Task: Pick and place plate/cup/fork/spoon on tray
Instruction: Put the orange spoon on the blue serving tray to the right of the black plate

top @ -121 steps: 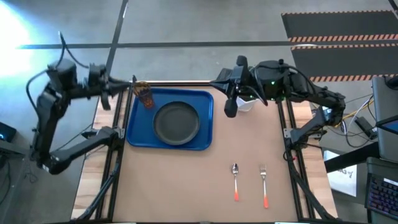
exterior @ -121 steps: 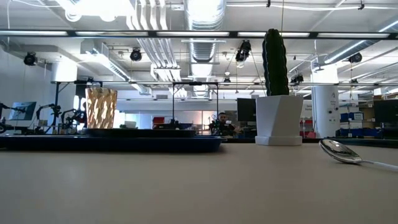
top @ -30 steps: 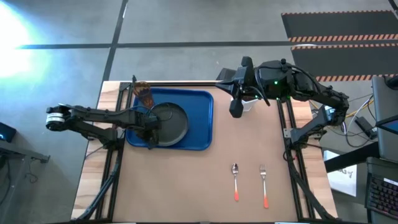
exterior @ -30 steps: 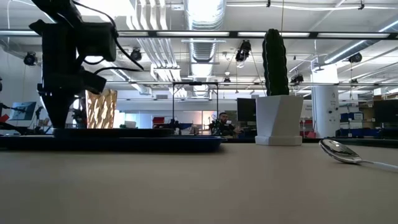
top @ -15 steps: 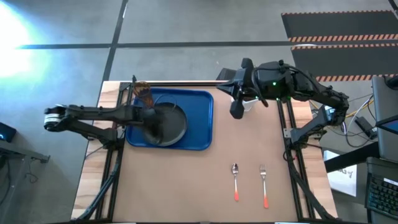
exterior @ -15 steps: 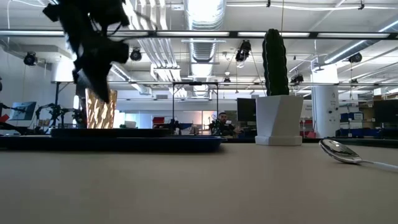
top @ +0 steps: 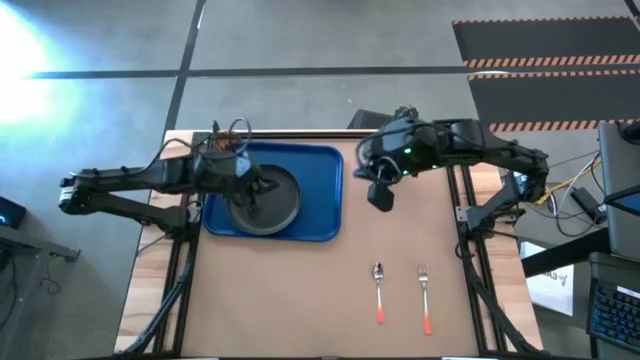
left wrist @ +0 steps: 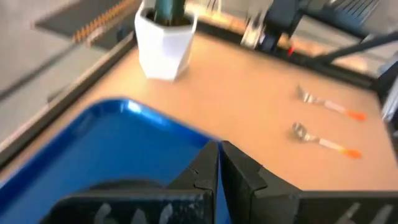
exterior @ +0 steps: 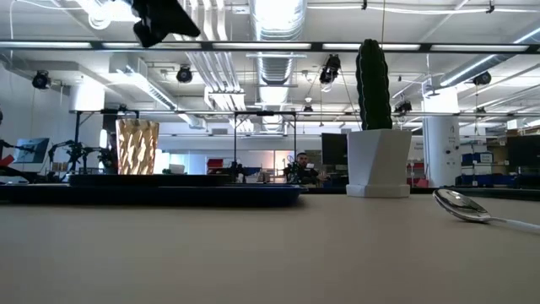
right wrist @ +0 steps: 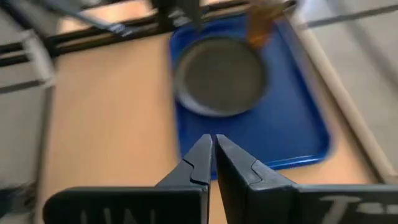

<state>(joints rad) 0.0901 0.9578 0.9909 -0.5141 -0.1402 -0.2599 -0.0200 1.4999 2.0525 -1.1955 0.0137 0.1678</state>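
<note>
Left gripper (top: 250, 193) extended over plate (top: 281, 200), jaws together, nothing held. Right gripper (top: 381, 197) raised above bare counter (top: 400, 240) just beside tray (top: 327, 205), jaws together, empty. Plate and cup (exterior: 137, 146) seated on blue tray, cup at far corner. Spoon (top: 379, 291) and fork (top: 424, 296) lying side by side on near counter, well apart from tray. White cactus pot (exterior: 378, 162) at far edge. Open workshop hall beyond, ducting overhead.

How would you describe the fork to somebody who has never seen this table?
Start at the blue tray, then look to the bare tan table beside it, toward its near edge. Two small orange-handled utensils lie there side by side; the fork is the one farther from the tray, with tines, unlike the oval-bowled spoon.
</note>
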